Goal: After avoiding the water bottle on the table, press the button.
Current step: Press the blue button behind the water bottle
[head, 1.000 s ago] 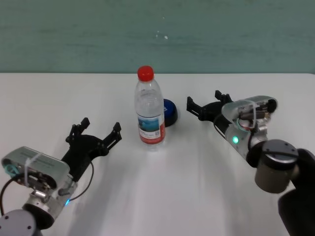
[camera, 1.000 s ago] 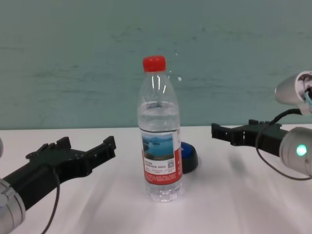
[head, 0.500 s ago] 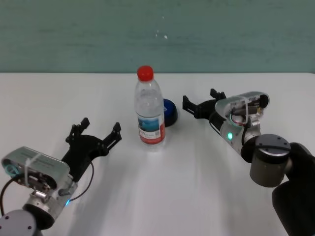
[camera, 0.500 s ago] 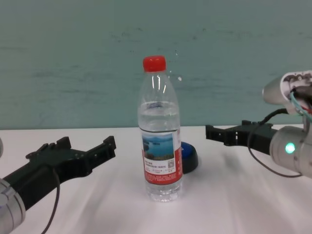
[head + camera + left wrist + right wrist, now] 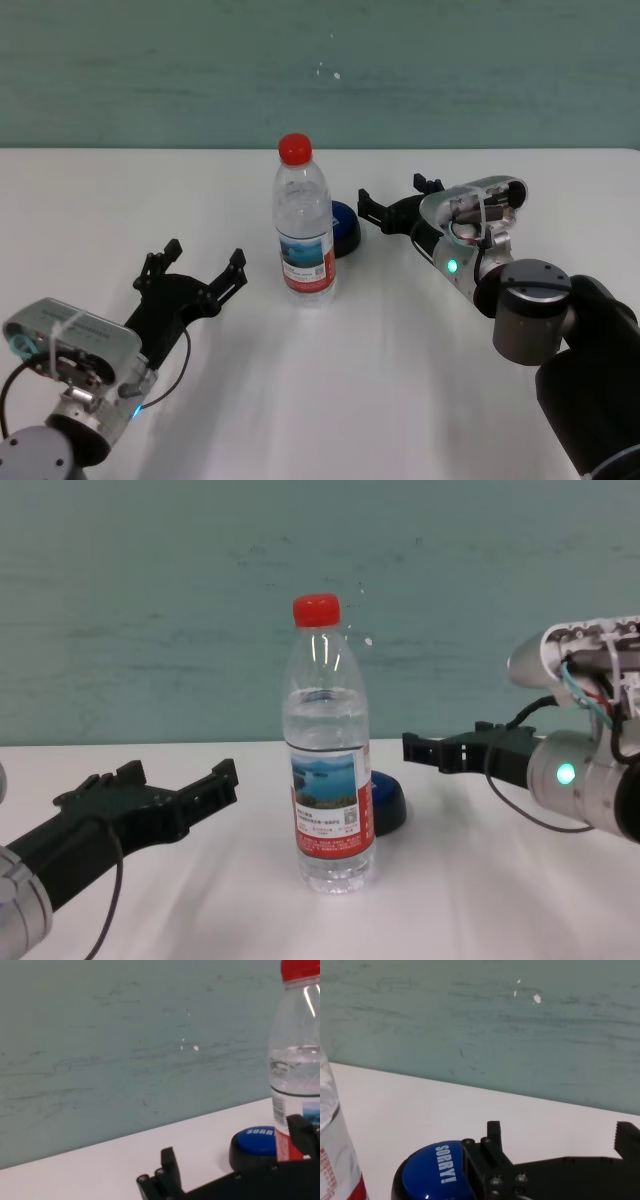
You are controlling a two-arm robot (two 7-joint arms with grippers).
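On the white table [image 5: 330, 380], the right tool [image 5: 395, 200] is held open just beside the button [image 5: 346, 228], behind the water bottle [image 5: 303, 225]; the left tool [image 5: 200, 265] is parked open.

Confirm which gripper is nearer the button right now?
Right. The right gripper, open, hangs just right of the button, past the water bottle. The left gripper, open, sits on the bottle's left and nearer the robot, with the bottle between it and the button.
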